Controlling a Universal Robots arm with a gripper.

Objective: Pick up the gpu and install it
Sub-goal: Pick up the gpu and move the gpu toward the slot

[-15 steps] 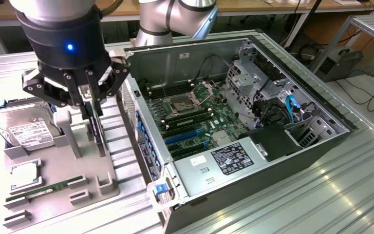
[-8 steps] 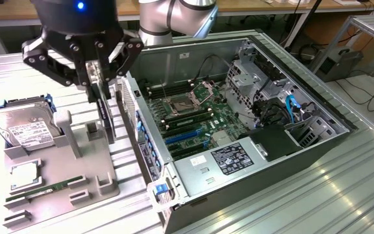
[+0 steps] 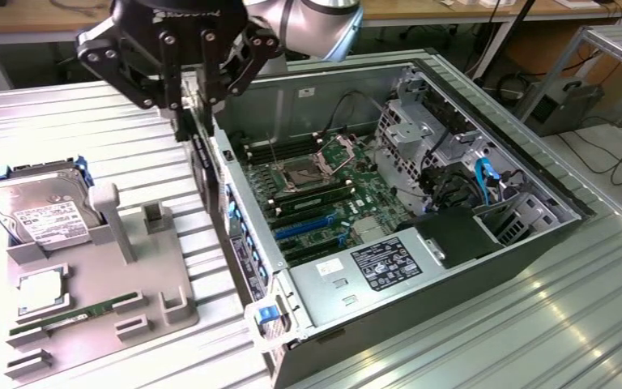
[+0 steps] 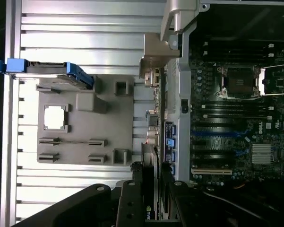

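gpu (image 3: 205,162) hangs edge-on, clenched in pincer (image 3: 192,109), over the tabletop (image 3: 117,130) strip between grey tray (image 3: 155,275) and open case (image 3: 419,316) rear wall. motherboard (image 3: 322,194) in case; tray holds hard drive (image 3: 36,207), memory stick (image 3: 68,316).

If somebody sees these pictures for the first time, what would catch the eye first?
First, the black gripper at the top of the exterior view, shut on the gpu, which hangs edge-on close by a wall of the open computer case. Then the green motherboard exposed inside that case. At the exterior view's left, a hard drive stands in a grey holder.
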